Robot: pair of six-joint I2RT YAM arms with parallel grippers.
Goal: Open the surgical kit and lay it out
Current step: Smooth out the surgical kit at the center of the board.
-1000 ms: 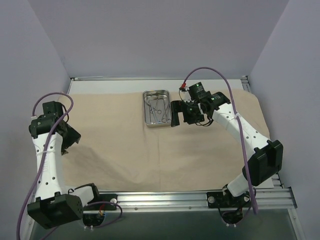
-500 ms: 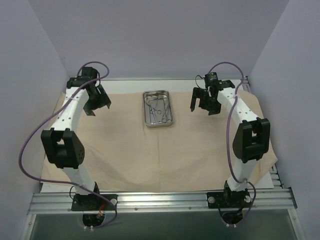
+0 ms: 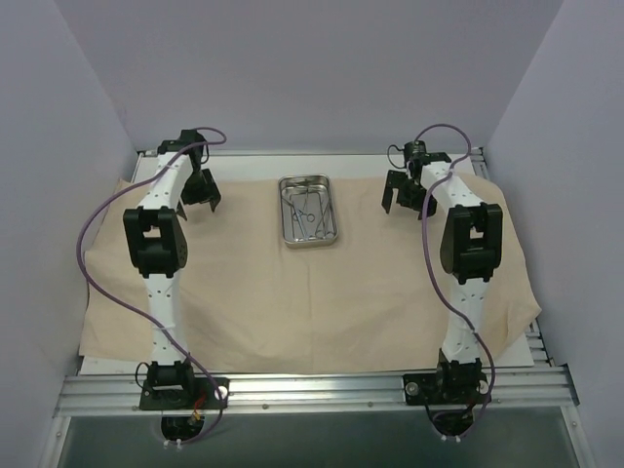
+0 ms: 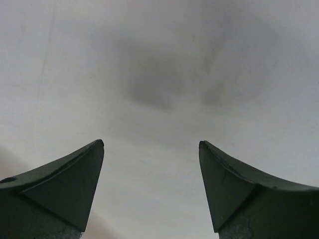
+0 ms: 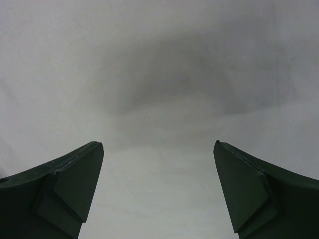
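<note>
Left claw (image 3: 200, 188) and right claw (image 3: 405, 195) gape empty flanking the shiny rectangular steel tray (image 3: 309, 179), whose thin ring-handled metal instruments (image 3: 307, 213) look light, slippery: pinch the rings.

Flat beige cloth wrap (image 3: 312, 302) under shiny steel tray (image 3: 326, 192) of ring-handled instruments (image 3: 307, 214), far centre.
</note>
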